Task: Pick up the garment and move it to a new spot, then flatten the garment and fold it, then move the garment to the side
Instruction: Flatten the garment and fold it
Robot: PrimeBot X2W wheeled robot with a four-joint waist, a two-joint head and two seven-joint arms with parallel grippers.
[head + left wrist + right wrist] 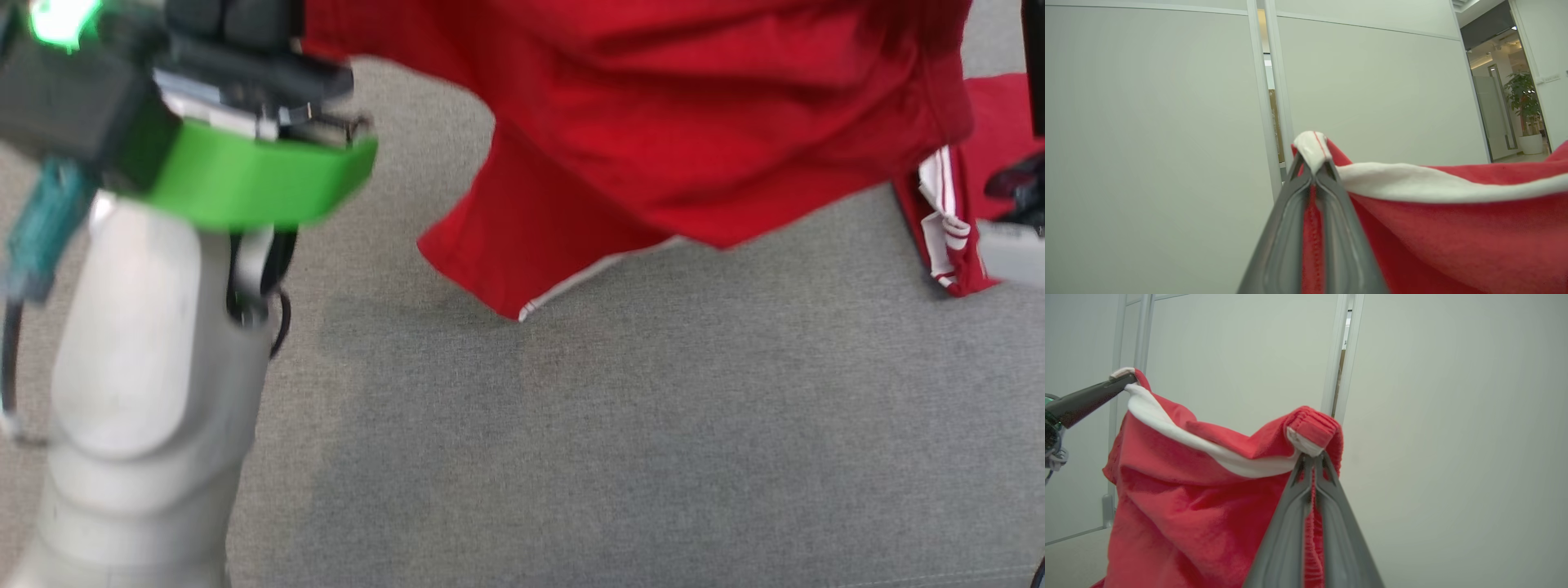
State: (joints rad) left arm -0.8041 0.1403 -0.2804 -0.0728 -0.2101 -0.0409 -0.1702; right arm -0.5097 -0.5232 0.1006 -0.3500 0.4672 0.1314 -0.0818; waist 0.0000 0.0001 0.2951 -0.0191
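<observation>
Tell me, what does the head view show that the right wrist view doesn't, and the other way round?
Head view adds: the grey surface below, the left arm's pale forearm with its green band, and the loose lower edge of the red garment hanging over that surface. Right wrist view adds: the right hand shut on a gathered red edge, the left hand pinching a white-trimmed corner, and pale wall panels behind. Shared: the red garment with white trim, held up.
</observation>
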